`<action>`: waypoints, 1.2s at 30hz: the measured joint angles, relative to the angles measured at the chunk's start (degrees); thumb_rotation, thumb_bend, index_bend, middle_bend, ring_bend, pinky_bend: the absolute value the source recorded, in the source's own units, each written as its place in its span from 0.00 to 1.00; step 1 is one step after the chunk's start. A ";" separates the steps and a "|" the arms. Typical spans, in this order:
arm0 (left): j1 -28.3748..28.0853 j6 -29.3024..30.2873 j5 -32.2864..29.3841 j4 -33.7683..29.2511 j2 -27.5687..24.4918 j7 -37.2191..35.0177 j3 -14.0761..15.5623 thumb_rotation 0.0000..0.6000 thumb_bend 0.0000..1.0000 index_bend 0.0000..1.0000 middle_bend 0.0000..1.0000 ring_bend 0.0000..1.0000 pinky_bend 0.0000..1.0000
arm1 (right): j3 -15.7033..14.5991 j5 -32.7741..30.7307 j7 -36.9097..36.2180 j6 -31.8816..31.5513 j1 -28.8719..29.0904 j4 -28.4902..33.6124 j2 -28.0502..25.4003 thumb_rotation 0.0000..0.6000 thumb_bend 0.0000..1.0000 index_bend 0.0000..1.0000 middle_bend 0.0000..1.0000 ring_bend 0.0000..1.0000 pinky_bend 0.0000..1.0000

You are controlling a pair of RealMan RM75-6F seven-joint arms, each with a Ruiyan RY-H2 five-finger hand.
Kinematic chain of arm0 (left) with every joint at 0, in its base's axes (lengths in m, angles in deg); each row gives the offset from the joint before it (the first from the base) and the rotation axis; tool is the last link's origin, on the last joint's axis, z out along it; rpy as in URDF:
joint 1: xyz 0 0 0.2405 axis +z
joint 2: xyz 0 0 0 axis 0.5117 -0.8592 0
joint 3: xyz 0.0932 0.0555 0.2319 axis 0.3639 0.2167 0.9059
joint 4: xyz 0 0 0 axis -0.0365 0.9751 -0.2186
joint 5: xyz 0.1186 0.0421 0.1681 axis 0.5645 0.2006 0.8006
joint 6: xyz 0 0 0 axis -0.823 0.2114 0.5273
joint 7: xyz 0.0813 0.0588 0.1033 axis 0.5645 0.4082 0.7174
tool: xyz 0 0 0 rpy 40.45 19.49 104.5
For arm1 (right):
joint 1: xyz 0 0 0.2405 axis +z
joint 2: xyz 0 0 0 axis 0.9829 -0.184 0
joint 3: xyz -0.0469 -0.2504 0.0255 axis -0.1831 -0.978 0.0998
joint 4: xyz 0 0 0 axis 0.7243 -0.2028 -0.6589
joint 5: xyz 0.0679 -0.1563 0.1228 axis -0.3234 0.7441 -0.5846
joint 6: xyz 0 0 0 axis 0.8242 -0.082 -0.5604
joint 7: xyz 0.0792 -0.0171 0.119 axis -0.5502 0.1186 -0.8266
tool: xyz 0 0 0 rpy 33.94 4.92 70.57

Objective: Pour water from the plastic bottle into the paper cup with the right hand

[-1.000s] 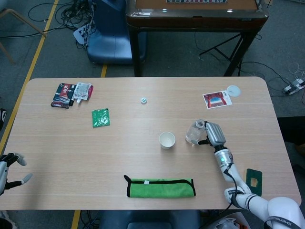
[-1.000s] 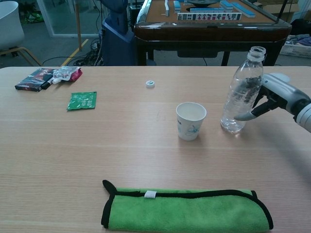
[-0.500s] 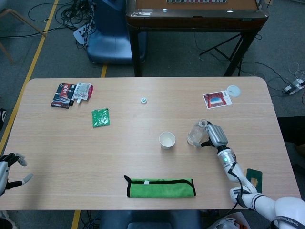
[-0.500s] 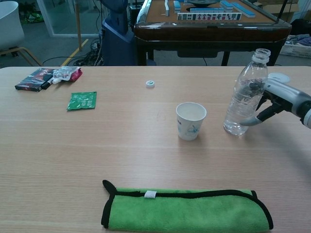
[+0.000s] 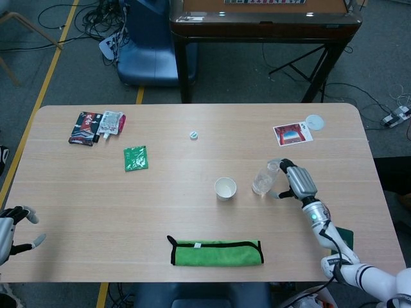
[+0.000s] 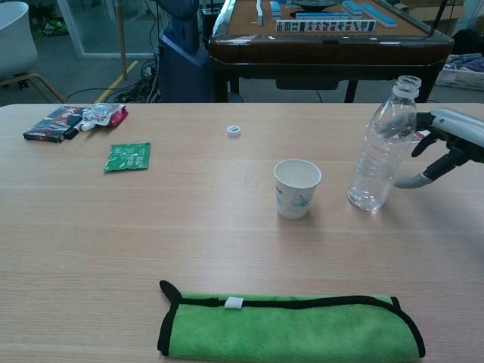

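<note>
Right hand (image 6: 446, 147) has backed off to the right since a second ago: then its fingers wrapped the plastic bottle (image 6: 382, 155), now they are open but still right at it and the bottle stands unheld, upright, shifted slightly right. The hand holds nothing, fingers apart and curved toward the bottle. Left hand (image 5: 11, 228) sits at the table's left edge, fingers spread, holding nothing.

Bottle is on the table just right of the paper cup (image 6: 296, 187), not touching it. Cap off, neck open; a small white cap (image 6: 234, 130) lies well apart toward the far side.

Handling, as a judgement: thin clear ribbed plastic, looks mostly empty so light and easy to tip or knock; walls will dent under a hard squeeze and the smooth surface may slip. Best hold is around the mid-body ribs, below the shoulder. The cup is thin white paper with a printed pattern, light, and could slide or topple if bumped.

Other items: folded green cloth (image 6: 291, 327) with black trim near the front edge, soft; green sachet (image 6: 128, 157), crinkly foil; wood-grain table (image 6: 151, 227), smooth.
</note>
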 measured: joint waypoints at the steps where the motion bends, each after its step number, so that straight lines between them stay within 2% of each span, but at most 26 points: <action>1: 0.01 0.17 0.30 -0.07 0.00 0.01 0.04 1.00 0.11 0.54 0.39 0.36 0.56 | -0.07 -0.07 1.43 -0.43 -0.28 0.77 -0.51 1.00 0.00 0.22 0.20 0.14 0.32; 7: 0.28 1.72 2.83 -0.83 0.08 0.95 0.61 1.00 0.11 0.54 0.41 0.36 0.56 | -0.66 -1.13 15.41 -4.41 -2.77 8.13 -4.77 1.00 0.00 0.22 0.20 0.14 0.32; 14: 0.38 2.32 4.32 -1.64 0.36 2.60 1.19 1.00 0.11 0.54 0.41 0.36 0.56 | -2.18 -4.50 36.05 -10.65 -7.44 23.24 -13.68 1.00 0.00 0.22 0.20 0.13 0.30; 17: 0.40 2.63 4.87 -1.89 0.44 3.07 1.31 1.00 0.11 0.54 0.41 0.36 0.56 | -3.23 -5.60 41.68 -15.16 -10.62 29.14 -17.67 1.00 0.00 0.22 0.20 0.13 0.30; 23: 0.58 3.33 6.32 -2.56 0.56 4.07 1.77 1.00 0.11 0.54 0.41 0.36 0.56 | -5.82 -4.53 43.91 -24.30 -17.34 33.69 -22.14 1.00 0.00 0.22 0.20 0.13 0.30; 29: 0.78 3.97 7.53 -3.04 0.76 5.43 2.19 1.00 0.11 0.54 0.41 0.36 0.56 | -7.95 -2.08 49.66 -32.27 -22.78 35.29 -22.61 1.00 0.00 0.22 0.21 0.13 0.30; 36: 0.78 3.90 7.76 -3.32 0.96 6.02 2.36 1.00 0.11 0.54 0.41 0.36 0.56 | -8.62 1.48 48.22 -35.53 -25.63 35.29 -22.49 1.00 0.00 0.22 0.21 0.13 0.30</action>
